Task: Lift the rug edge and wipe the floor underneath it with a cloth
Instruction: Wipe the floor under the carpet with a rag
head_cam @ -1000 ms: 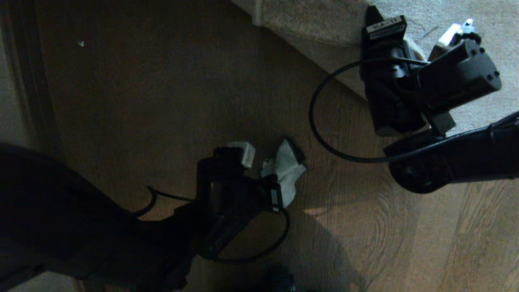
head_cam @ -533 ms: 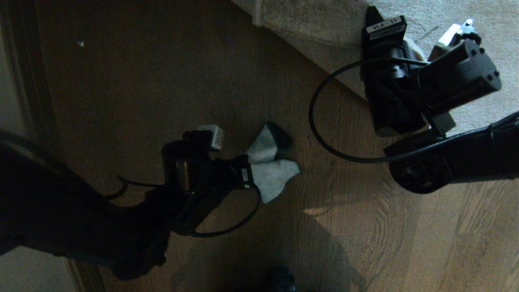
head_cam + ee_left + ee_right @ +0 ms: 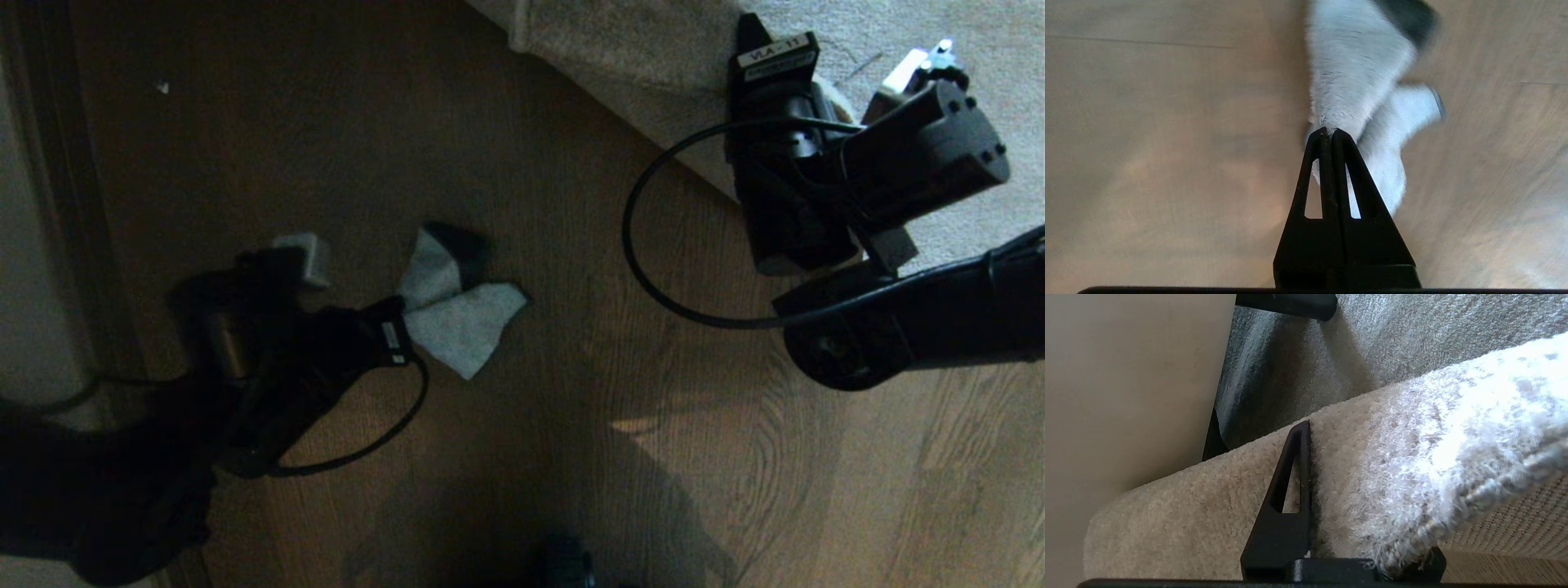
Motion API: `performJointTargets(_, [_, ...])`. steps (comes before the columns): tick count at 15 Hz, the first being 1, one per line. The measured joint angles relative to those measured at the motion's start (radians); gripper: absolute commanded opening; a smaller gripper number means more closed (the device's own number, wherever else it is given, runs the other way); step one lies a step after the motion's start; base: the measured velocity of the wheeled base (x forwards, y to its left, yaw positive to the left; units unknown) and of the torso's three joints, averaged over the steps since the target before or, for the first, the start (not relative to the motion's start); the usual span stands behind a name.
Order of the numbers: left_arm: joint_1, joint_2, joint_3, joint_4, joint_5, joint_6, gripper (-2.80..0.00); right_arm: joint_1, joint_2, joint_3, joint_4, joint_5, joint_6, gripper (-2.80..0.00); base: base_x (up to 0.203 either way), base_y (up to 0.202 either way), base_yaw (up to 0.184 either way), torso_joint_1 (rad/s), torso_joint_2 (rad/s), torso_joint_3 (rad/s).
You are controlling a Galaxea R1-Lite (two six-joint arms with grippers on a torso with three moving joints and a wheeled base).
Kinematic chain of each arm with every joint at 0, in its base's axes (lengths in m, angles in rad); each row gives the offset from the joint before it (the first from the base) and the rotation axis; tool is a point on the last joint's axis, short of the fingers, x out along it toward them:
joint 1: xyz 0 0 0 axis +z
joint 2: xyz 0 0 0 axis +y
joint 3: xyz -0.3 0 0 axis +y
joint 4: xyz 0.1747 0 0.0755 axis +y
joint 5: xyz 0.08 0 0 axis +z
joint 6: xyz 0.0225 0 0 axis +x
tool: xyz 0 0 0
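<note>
My left gripper is low over the brown wood floor, shut on a pinched corner of the pale grey-green cloth. The cloth fans out on the planks beyond the fingertips. In the left wrist view the jaws meet on the cloth. My right gripper is at the upper right, shut on the rug edge, which is lifted and folded back. The right wrist view shows one finger pressed into the beige pile. The other finger is hidden behind the rug's woven backing.
A dark baseboard and pale wall run down the left side. A white speck lies on the floor near it. A black cable loops from the right arm. A pale panel stands beside the rug.
My left arm has swept the cloth leftwards across the floor, away from the rug. The right arm and the lifted rug edge have stayed still.
</note>
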State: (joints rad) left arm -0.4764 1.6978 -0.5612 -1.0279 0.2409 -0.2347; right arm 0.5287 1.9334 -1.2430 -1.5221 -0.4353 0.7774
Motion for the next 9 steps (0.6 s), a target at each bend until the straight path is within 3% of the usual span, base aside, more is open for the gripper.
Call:
performJointTargets(5, [0.024,-0.162,0.181,0.0,-0.006,0.008,-2.8,0.007,0.0,0.0,0.0,0.0,0.002,-2.8,0.0,0.0,0.0,0.0,0.0,0.0])
performJointTargets(9, [-0.088,-0.237,0.247,0.005,-0.009,0.008,-2.8,0.017,0.001,0.002,0.0,-0.001,0.001,-2.8,0.0,0.0,0.0,0.0,0.0,0.0])
